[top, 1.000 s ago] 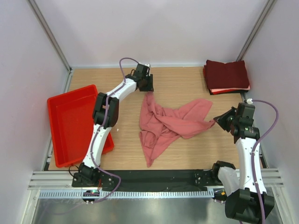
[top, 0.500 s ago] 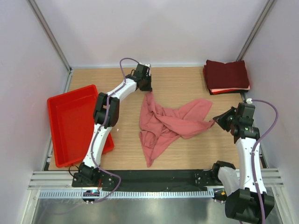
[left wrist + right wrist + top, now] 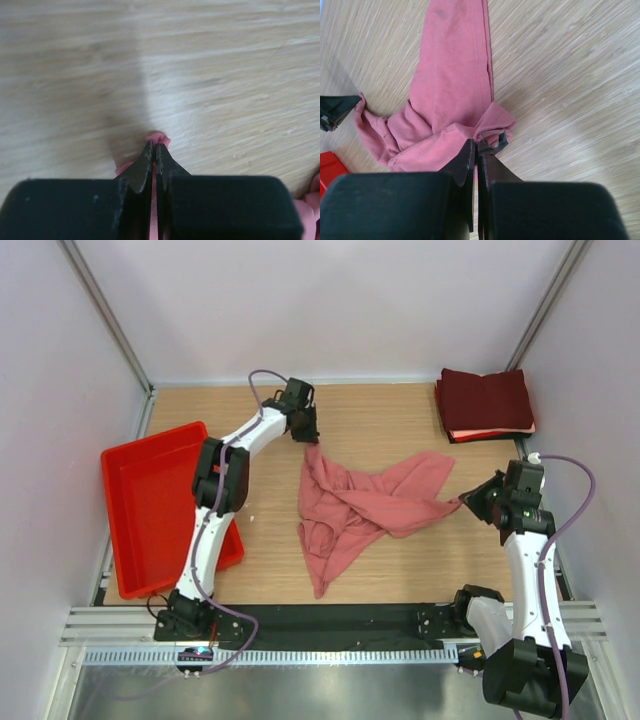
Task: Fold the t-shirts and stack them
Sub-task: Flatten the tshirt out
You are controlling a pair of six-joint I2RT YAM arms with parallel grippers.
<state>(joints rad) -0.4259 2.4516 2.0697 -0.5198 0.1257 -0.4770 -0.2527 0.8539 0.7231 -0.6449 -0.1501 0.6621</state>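
Observation:
A crumpled salmon-pink t-shirt [image 3: 355, 505] lies mid-table. My left gripper [image 3: 309, 439] is shut on its far corner; in the left wrist view a pink fold [image 3: 157, 136] pokes out past the pinched fingertips [image 3: 148, 155]. My right gripper [image 3: 466, 500] is shut on the shirt's right edge, and the right wrist view shows bunched pink cloth [image 3: 450, 100] caught at the jaws. A stack of folded dark maroon t-shirts [image 3: 486, 402] with a thin pale layer sits at the far right corner.
A red plastic tray [image 3: 150, 502] lies at the left side, beside the left arm. White walls and metal posts close in the table on three sides. A black strip runs along the near edge by the arm bases.
The left gripper has closed on the shirt's far corner and shifted slightly left. The right gripper has stayed shut on the right edge, unmoved.

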